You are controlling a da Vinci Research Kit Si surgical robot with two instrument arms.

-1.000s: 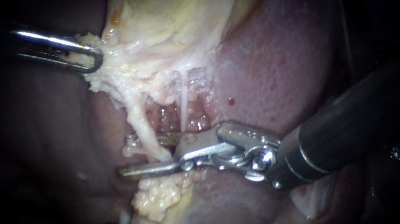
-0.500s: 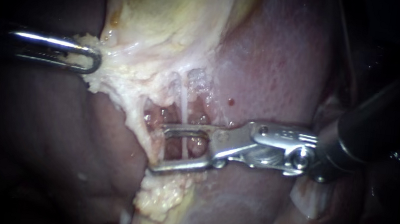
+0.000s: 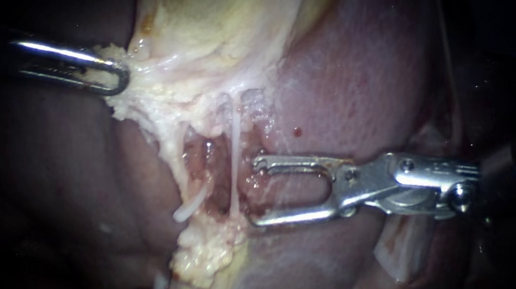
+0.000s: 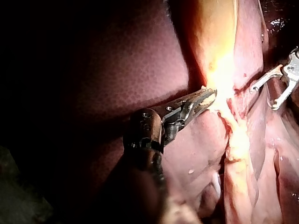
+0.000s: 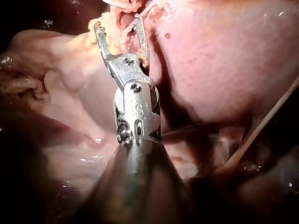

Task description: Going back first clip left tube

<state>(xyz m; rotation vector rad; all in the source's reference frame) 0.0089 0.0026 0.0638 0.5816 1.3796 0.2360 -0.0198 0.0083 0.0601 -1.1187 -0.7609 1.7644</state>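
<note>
Right instrument [image 3: 257, 190]: jaws apart, holding nothing, tips just beside a thin tube [image 3: 234, 161]; left tube [image 3: 190, 203]: pale, curved, on the far side of the thin tube, clear of the jaws; left instrument [image 3: 118, 77]: jaws clamped on pale fatty tissue [image 3: 140, 95] at the gallbladder [image 3: 220, 17] edge; liver [image 3: 356, 78]: red-brown, under the right instrument.

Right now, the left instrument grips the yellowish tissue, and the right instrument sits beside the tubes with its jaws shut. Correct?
No: the right instrument has its jaws open, not shut. The endoscope view shows a wide gap between them with nothing gripped. The rest holds: the left instrument grips the yellowish tissue, and the right one sits beside the tubes.
</note>
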